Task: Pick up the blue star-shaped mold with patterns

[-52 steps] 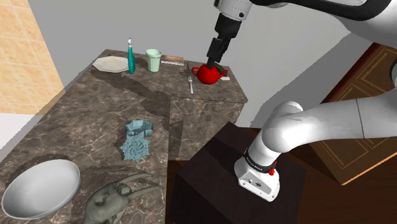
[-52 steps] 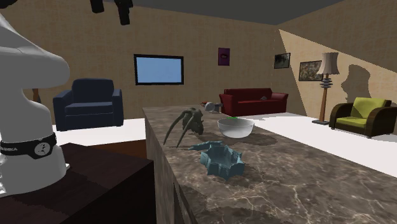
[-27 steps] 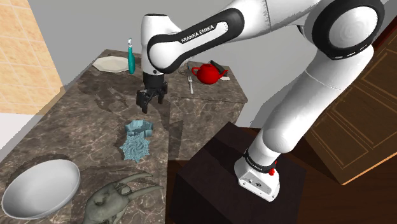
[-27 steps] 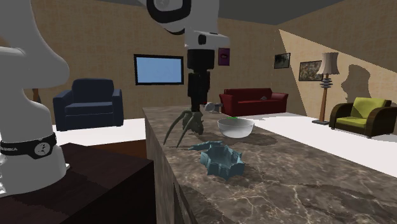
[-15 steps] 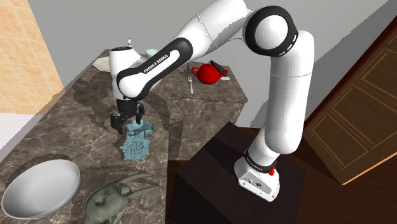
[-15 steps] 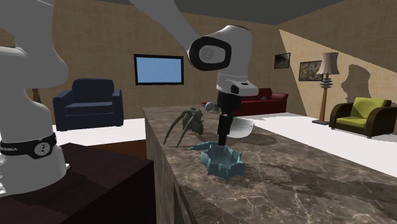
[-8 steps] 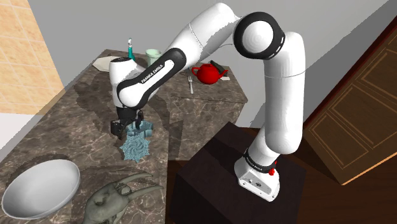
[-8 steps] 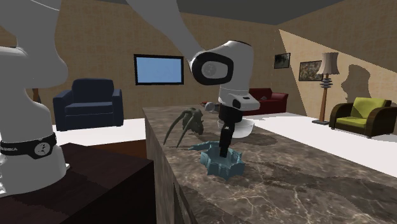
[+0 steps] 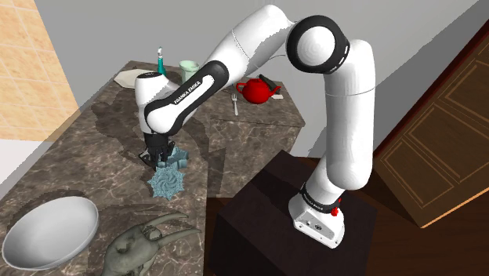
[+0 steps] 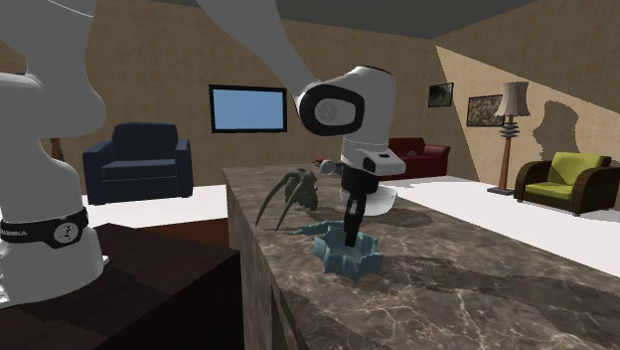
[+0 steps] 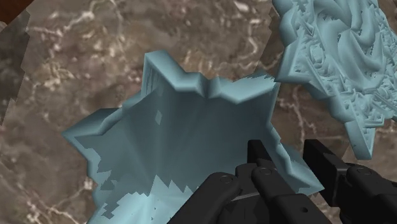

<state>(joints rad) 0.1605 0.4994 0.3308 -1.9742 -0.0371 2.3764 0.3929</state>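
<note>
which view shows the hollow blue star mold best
The wrist view: the hollow blue star mold appears close up, its zigzag walls and open inside plain, one wall clasped by the gripper. The shoulder view shows it small, partly behind the gripper; the second exterior view shows it low, from the side.

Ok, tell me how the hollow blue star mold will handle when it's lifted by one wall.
Probably light: the star mold is a hollow, thin-walled shell. Likely stiff, since its zigzag walls stand upright unsupported. With the gripper at one wall, well off centre, it may tilt or swing when raised.
</note>
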